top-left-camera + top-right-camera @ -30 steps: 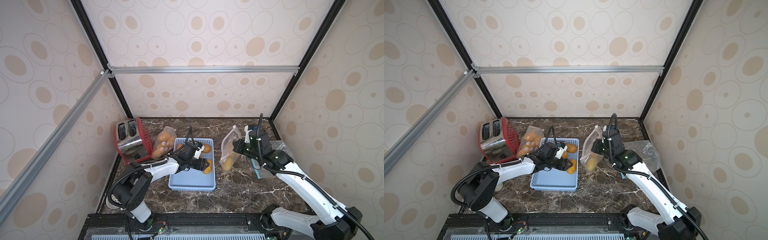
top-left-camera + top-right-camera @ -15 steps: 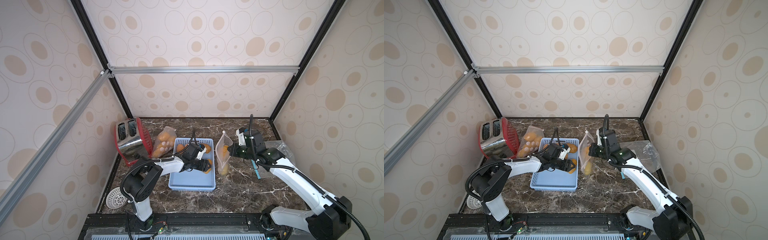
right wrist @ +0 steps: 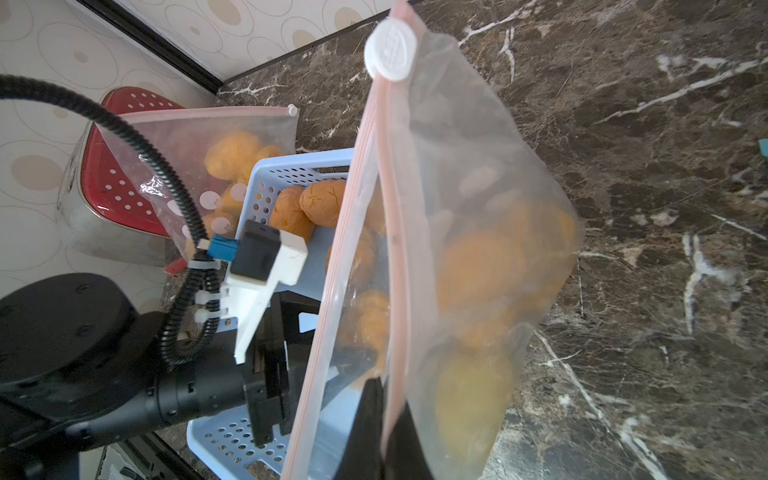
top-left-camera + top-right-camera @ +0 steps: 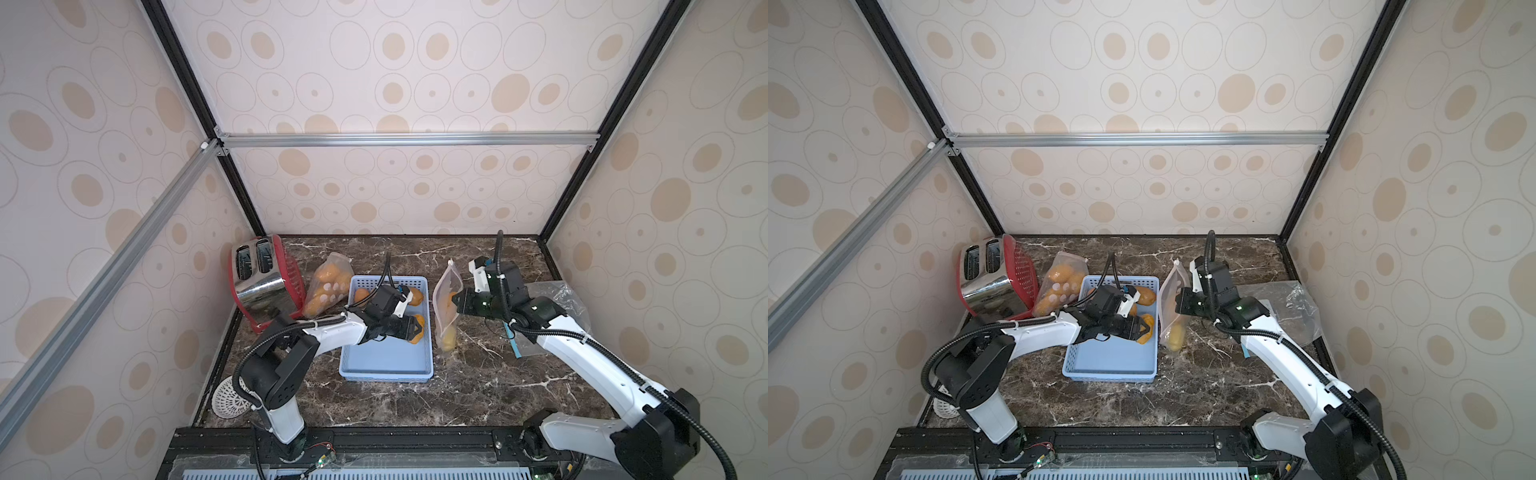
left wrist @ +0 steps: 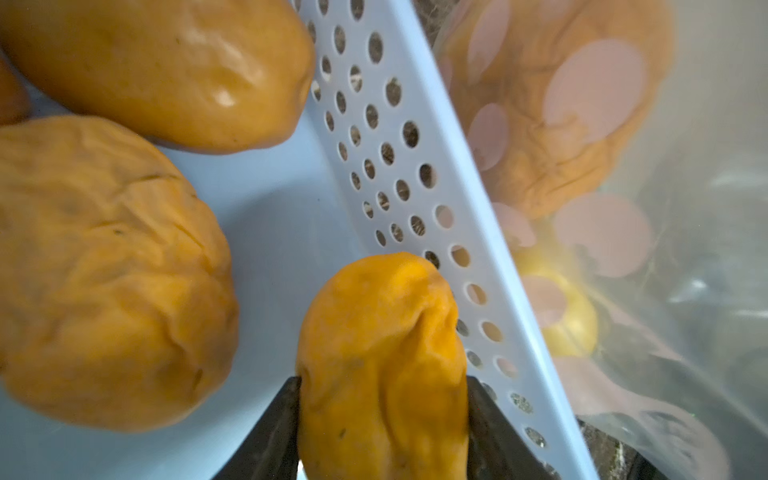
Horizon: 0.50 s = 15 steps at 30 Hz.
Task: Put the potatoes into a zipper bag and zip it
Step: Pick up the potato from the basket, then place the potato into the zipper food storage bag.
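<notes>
Pale-blue perforated plastic basket: left gripper clamps one wrinkled orange potato by its 3 o'clock wall; a few loose potatoes at 12 o'clock. Clear pink-zippered plastic bag, basket's 3 o'clock: partly filled, unzipped, rim pinched by right gripper. Remaining loading and zipping outstanding.

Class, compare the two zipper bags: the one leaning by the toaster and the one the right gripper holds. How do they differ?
The toaster-side bag looks zipped along its top; the held bag gapes open. The toaster-side bag leans free against the toaster; the held bag is pinched at its rim by the right gripper. The toaster-side bag looks fuller than the held bag. Both are clear, pink-zipped and hold potatoes.
</notes>
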{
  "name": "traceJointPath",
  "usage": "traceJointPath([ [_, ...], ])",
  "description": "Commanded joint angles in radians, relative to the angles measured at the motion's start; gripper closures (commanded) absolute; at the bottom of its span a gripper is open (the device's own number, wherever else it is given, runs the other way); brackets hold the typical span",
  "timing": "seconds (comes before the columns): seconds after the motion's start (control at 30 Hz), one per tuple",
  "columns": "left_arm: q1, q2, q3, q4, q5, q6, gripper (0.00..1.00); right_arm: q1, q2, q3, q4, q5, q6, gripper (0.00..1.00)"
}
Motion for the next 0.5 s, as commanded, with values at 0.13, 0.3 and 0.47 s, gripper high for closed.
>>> traceJointPath([
  [0.13, -0.005, -0.181, 0.024, -0.087, -0.074, 0.024, 0.57, -0.004, 0.012, -0.003, 0.012, -0.041, -0.023, 1.0],
  [0.3, -0.003, -0.262, 0.108, -0.15, -0.108, 0.029, 0.57, -0.003, 0.018, -0.002, 0.024, -0.079, -0.031, 1.0],
  [0.47, -0.002, -0.25, 0.242, -0.102, 0.028, 0.004, 0.59, -0.005, 0.024, 0.001, 0.022, -0.09, -0.033, 1.0],
])
